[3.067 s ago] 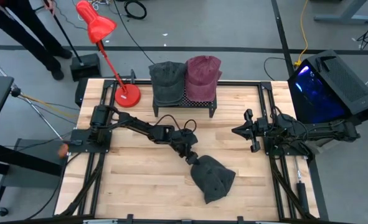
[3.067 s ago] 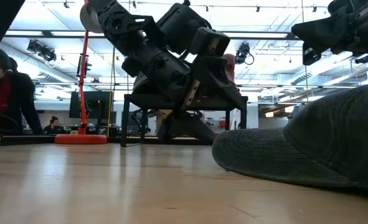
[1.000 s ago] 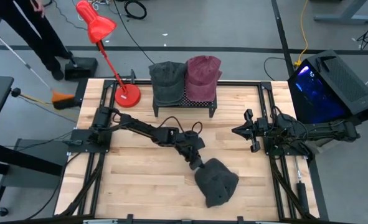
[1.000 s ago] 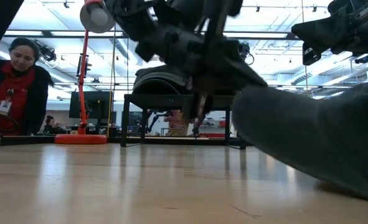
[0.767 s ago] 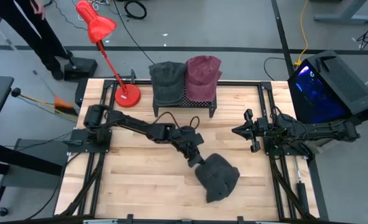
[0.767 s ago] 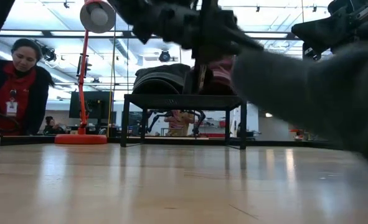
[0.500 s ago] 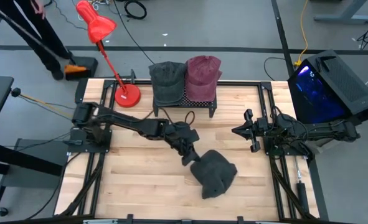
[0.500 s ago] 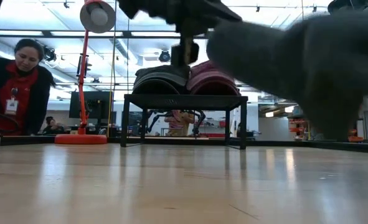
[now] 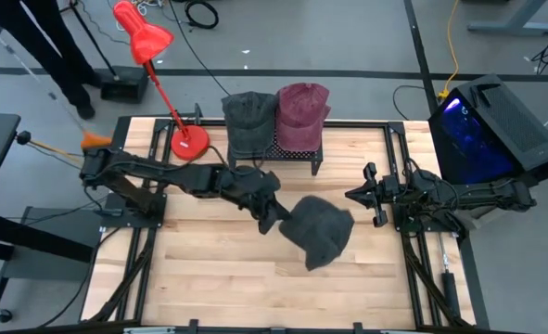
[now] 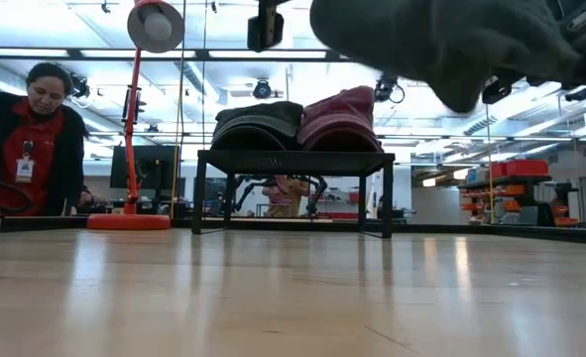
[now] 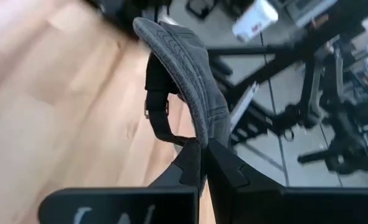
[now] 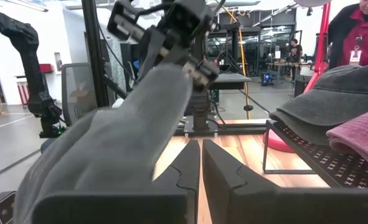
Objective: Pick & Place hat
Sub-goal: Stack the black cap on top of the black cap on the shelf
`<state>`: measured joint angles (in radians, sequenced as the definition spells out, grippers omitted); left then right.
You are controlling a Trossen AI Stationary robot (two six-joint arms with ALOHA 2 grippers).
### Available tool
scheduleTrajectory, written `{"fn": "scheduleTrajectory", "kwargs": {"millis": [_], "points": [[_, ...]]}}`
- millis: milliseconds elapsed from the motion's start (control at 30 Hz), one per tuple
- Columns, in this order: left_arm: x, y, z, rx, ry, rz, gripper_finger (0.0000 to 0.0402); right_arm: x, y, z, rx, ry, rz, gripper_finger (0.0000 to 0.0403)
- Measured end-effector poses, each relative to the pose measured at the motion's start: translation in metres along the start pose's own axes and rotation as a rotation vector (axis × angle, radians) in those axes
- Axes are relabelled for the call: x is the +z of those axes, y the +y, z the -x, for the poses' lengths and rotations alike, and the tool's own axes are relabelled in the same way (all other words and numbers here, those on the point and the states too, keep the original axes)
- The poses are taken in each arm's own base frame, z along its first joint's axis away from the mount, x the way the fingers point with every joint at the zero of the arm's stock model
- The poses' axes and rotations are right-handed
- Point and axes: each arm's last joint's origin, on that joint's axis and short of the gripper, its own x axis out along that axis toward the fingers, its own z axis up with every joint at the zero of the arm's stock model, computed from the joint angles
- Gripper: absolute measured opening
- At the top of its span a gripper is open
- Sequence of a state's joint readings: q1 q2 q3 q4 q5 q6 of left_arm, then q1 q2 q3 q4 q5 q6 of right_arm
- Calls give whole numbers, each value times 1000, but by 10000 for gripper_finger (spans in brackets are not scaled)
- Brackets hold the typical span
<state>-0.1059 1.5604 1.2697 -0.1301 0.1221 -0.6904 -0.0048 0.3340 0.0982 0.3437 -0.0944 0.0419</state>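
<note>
One grey hat (image 9: 318, 230) hung clear of the worktop (image 9: 218, 278), its brim pinched in the closed left claw (image 9: 275, 224); placing on the rack (image 9: 274, 153) beyond remained.

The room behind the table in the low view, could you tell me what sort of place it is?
Probably a robotics lab or workshop. Beyond the hat rack are open ceilings with strip lights, another robot arm on a stand, and a person wearing a badge.
</note>
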Motion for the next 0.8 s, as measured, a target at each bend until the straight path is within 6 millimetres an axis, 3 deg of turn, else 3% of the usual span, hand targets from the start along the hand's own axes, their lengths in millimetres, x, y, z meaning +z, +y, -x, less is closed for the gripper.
{"fn": "scheduleTrajectory", "kwargs": {"millis": [400,800], "points": [[19,-14,42,81,-212,-32,11,0,0,0,0,0,0,23],[27,-14,80,340,-411,-4,10,0,0,0,0,0,0,23]]}}
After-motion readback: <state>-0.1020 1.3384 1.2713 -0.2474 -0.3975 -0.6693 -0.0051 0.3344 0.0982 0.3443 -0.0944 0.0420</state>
